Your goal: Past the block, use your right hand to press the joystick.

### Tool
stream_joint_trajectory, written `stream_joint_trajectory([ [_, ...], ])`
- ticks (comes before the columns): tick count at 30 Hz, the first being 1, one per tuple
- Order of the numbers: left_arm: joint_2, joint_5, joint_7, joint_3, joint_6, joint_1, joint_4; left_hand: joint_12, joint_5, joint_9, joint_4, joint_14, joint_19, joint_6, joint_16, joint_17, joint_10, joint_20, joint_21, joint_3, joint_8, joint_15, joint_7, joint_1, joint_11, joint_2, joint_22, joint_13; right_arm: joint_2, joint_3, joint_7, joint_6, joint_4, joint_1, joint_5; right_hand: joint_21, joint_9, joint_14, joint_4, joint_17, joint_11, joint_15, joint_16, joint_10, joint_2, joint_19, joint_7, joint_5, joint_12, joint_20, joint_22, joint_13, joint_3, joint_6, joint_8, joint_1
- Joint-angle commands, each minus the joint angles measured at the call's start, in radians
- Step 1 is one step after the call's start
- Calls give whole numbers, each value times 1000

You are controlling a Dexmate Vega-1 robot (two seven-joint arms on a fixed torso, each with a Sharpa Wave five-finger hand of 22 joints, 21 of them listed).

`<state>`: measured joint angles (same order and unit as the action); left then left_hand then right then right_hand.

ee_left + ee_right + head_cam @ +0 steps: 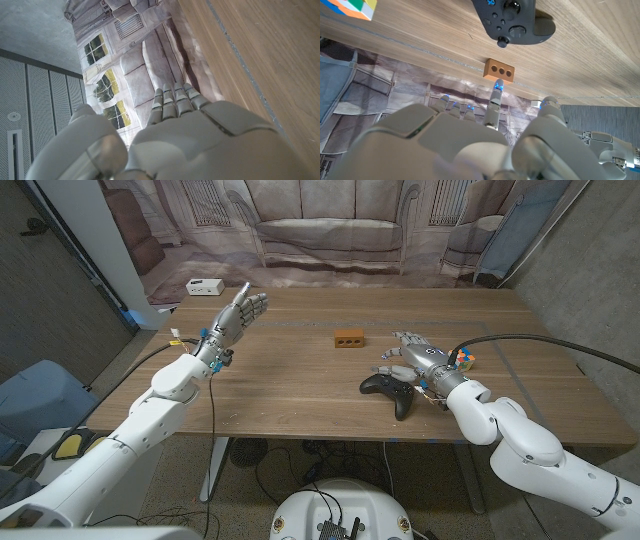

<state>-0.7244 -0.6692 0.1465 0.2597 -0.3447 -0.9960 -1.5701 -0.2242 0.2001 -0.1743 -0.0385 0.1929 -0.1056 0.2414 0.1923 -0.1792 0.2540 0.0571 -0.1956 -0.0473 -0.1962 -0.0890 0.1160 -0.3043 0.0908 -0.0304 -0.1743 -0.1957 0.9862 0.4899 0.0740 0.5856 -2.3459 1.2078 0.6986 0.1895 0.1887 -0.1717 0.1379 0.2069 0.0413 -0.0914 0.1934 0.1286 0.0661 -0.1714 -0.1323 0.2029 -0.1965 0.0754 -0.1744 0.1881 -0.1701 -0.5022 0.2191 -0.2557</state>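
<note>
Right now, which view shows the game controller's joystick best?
Right wrist view: the black controller is close, its joystick sticking out clearly. In the head view the controller is small, beside the right hand, sticks hard to make out. The left wrist view faces the backdrop.

One wooden desk (300,395) carries one black game controller (390,391), one small orange-brown block (348,337) with three round holes, one multicoloured puzzle cube (468,360) and one white box (204,286) at its far left corner. Two robot hands are over it: the left hand (238,313) and the right hand (417,356).
</note>
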Motion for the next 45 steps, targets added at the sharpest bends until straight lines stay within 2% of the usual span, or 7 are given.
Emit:
stream_joint_trajectory([
  [1,5,11,-4,10,6,18,14,0,-2,-5,6,7,-8,7,0,-1,11,1,-6,-1,0,-2,0,2,-1,-8,-5,-2,16,25,31,13,2,-41,-41,4,2,-125,1,2,-7,-6,10,5,8,-8,-4,-1,-4,5,-5,5,-11,-6,4,-7],
  [13,12,13,-12,14,0,11,17,2,-3,-5,7,5,-3,7,-1,-1,9,3,-3,-1,2,-2,-4,2,-2,-9,-5,-2,33,41,39,11,12,-63,-86,6,2,-118,2,2,-8,-16,14,-2,11,-8,-6,-3,-6,8,-5,4,-14,-34,10,-9],
  [23,17,13,-10,19,-3,13,21,2,-3,-5,8,5,-2,8,-1,-1,10,4,-3,0,2,0,-5,3,-1,-9,-5,-2,43,57,41,14,23,-82,-106,8,1,-106,2,1,-15,-7,19,-18,12,-7,-14,-5,-11,12,-5,4,-16,-50,11,-10],
  [27,18,15,-10,20,-3,17,23,3,-3,-5,9,6,-1,9,-1,-1,10,5,-2,0,2,0,-5,3,-1,-9,-5,-2,45,52,25,-9,35,-84,-132,11,1,-94,2,1,-18,-6,23,-29,12,-1,-14,-6,-14,18,-5,4,-17,-54,10,-10],
  [45,20,15,-8,33,22,36,32,3,-3,-5,10,7,2,9,-1,-1,12,8,-1,2,4,1,-7,4,-4,-10,-5,-2,53,76,7,0,53,-98,-136,18,0,-73,2,1,-19,0,30,-55,11,18,-8,-7,-20,20,-5,4,-19,-79,10,-10],
])
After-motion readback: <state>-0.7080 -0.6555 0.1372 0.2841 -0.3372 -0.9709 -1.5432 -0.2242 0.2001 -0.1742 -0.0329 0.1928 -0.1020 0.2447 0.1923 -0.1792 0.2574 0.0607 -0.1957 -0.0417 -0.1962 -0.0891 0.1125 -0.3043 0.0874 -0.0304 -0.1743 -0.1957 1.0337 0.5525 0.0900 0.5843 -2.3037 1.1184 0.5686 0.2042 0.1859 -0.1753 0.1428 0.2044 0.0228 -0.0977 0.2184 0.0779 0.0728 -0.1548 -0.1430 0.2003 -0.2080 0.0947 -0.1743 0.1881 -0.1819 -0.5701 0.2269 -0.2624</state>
